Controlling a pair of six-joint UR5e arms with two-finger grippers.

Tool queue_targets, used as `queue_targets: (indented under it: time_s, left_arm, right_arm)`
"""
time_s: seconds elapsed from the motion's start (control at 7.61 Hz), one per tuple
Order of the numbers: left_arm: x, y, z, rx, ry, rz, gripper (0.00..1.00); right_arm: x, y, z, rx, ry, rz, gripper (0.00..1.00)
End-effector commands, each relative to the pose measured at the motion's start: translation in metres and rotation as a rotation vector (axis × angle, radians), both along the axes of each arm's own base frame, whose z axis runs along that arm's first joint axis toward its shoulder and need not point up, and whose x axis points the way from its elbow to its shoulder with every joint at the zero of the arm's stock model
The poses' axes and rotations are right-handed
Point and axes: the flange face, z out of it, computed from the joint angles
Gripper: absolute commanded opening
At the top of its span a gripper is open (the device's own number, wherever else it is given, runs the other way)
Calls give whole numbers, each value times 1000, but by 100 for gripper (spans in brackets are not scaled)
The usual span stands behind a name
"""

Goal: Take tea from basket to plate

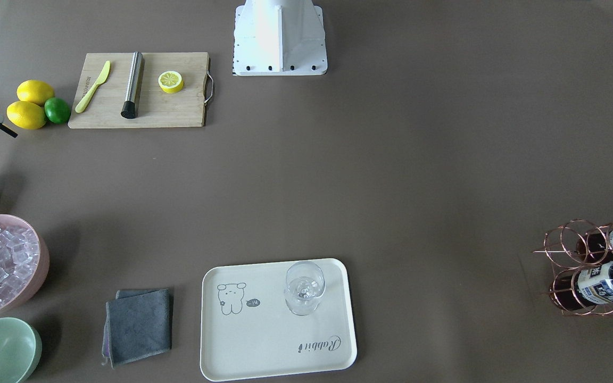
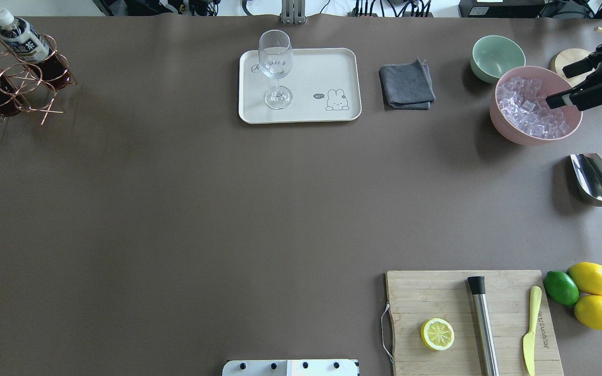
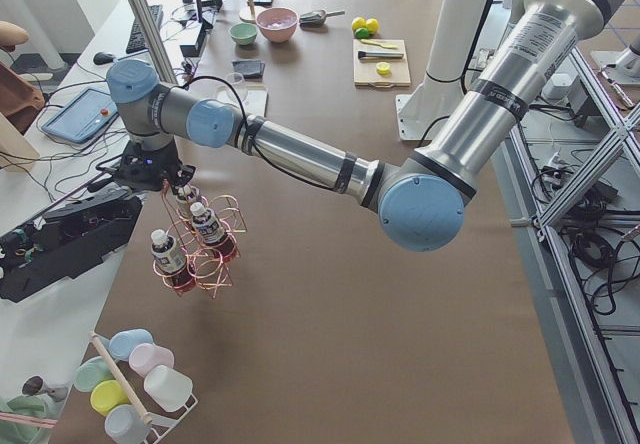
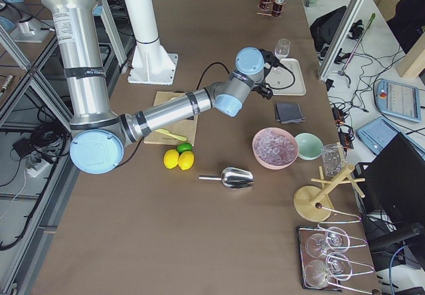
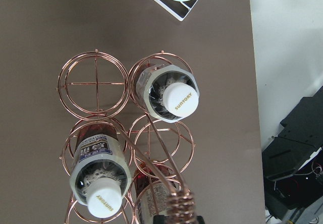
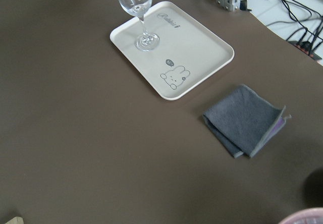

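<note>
Tea bottle point(image 5: 151, 85) in the basket point(image 5: 96, 82) looks full, hefty and slick; I'd clasp its neck under the cap point(image 5: 180, 99). My left gripper's point(image 3: 155, 174) opening: mostly closed.

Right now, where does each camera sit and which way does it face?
Front-facing: across the table, looking steeply down toward the robot base.
Overhead: behind the robot, looking forward; right gripper at the right edge.
Exterior left: table's left end; near left arm over basket.
Exterior right: right end; near right arm.
Left wrist: straight down on basket; no arm in frame.
Right wrist: tilted down at plate; no arm in frame.
Shared: front-facing and overhead both show plate, mirrored.
</note>
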Motion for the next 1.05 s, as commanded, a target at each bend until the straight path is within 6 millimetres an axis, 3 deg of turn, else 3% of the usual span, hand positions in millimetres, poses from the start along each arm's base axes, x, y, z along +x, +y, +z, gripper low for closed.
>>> queue_targets:
  time_s: [0.0,0.13,0.26,0.39,0.53,0.79,0.92]
  left_arm:
    - [5,76,-71,-52,29,-33,0]
    - [21,108,-104,-91,41,-44,0]
    - [45,123,-126,-124,59,-59,0]
    - [80,139,-149,-163,87,-74,0]
    - [112,169,-181,-162,119,-63,0]
    - [172,224,-231,-202,183,-39,0]
    - [213,255,-246,-239,203,13,0]
  right_arm:
    - [-17,6,-54,310,-76,15,100]
    - [-27,2,-69,328,-91,1,100]
    - [-38,3,-75,338,-99,-20,100]
    - [-54,6,-75,343,-101,-49,100]
    - [-59,7,-75,389,-102,-65,100]
    - [-60,9,-72,478,-128,-63,100]
    - [-62,13,-72,513,-144,-66,100]
